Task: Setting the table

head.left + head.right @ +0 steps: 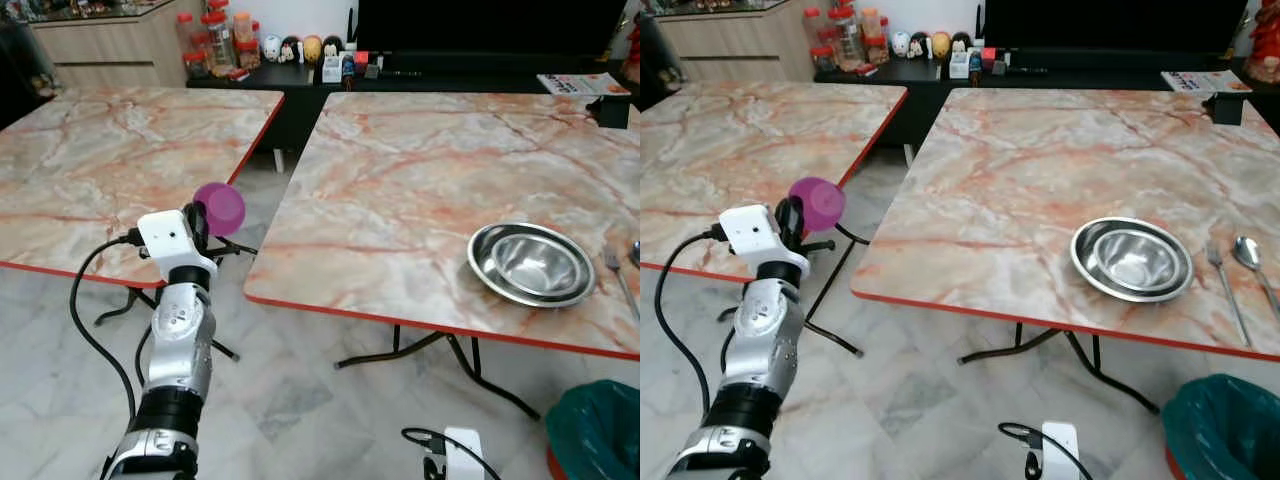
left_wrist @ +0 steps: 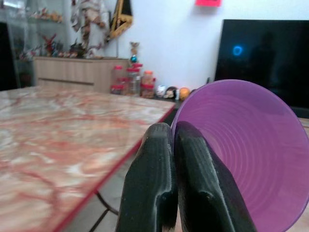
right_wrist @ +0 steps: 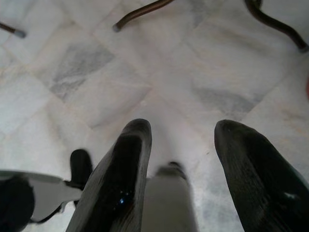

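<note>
My left gripper (image 1: 200, 222) is raised in the gap between the two marble tables, shut on the rim of a purple plastic cup (image 1: 220, 208). In the left wrist view the two black fingers (image 2: 164, 183) pinch the cup's (image 2: 241, 154) wall. On the right table (image 1: 420, 190) sit two nested steel bowls (image 1: 532, 263), with a fork (image 1: 1225, 285) and a spoon (image 1: 1250, 255) to their right. My right gripper (image 3: 181, 174) hangs low over the floor, open and holding nothing.
A second marble table (image 1: 110, 150) stands on the left. A dark sideboard (image 1: 300, 60) with jars and figurines runs along the back wall. A green bin (image 1: 600, 430) sits at the lower right. Table legs (image 1: 450, 360) cross the tiled floor.
</note>
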{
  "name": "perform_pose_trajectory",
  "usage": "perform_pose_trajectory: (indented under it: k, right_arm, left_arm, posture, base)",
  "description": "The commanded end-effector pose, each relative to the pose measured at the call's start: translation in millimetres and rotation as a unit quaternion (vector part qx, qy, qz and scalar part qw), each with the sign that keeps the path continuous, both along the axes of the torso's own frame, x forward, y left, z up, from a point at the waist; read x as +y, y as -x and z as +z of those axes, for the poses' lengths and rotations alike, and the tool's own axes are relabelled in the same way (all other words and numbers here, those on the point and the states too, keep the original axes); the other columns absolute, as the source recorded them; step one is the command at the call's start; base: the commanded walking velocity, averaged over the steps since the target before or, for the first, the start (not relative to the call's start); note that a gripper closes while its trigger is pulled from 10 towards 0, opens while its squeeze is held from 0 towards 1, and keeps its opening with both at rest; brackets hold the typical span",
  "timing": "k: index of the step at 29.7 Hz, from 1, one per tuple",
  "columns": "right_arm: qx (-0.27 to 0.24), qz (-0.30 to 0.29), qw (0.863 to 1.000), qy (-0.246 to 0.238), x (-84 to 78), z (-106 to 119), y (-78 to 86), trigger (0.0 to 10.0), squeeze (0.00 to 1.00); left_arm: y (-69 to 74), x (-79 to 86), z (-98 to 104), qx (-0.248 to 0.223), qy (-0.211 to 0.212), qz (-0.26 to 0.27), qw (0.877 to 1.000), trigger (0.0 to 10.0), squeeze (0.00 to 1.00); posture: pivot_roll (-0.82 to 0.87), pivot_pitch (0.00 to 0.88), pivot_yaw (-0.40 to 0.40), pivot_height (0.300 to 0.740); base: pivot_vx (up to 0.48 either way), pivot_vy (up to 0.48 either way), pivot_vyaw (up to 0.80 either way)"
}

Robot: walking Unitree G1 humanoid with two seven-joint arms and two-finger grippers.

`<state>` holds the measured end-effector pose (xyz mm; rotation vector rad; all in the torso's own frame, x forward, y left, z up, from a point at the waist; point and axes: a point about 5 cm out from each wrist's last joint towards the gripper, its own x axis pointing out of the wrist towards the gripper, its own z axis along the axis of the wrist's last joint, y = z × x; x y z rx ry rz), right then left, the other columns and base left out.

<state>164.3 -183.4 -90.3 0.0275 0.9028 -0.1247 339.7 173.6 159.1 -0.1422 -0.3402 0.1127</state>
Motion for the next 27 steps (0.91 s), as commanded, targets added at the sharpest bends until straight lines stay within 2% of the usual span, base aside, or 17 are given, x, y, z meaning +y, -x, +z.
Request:
perform_pose_trajectory:
  k: [1,6,13,16,27]
  right_arm:
    - [0.003,-0.005,1.000,0.006,-5.1,-0.8,3.7,10.0,0.00]
    - [0.004,-0.005,1.000,0.007,-5.0,-1.2,4.4,10.0,0.00]
    - [0.007,-0.011,1.000,0.010,-7.2,-1.5,5.6,10.0,0.00]
    - [0.008,-0.006,0.999,0.031,-10.1,-1.0,5.7,10.0,0.00]
    - [0.008,-0.010,1.000,0.026,-10.0,-1.0,5.6,10.0,0.00]
  left_arm:
    - [-0.4,-5.0,4.7,-0.007,0.000,-0.011,1.000,10.0,0.00]
    - [-0.8,-8.0,5.1,-0.007,0.001,-0.026,1.000,10.0,0.00]
    - [0.5,-11.1,-0.7,0.008,0.009,-0.045,0.999,10.0,0.00]
    - [2.2,-11.0,-3.8,0.014,0.018,-0.043,0.999,10.0,0.00]
    - [2.9,-9.8,-2.8,0.018,0.020,-0.054,0.998,10.0,0.00]
  posture:
    - [0.04,0.000,0.087,0.740]
    - [0.04,0.000,0.086,0.740]
    - [0.04,0.021,0.083,0.740]
    - [0.05,0.029,0.081,0.740]
    - [0.05,0.039,0.085,0.740]
  base:
    - [0.000,-0.431,0.00]
    - [0.000,-0.372,0.00]
    - [0.000,0.000,0.00]
    - [0.000,0.000,0.00]
    - [0.000,0.000,0.00]
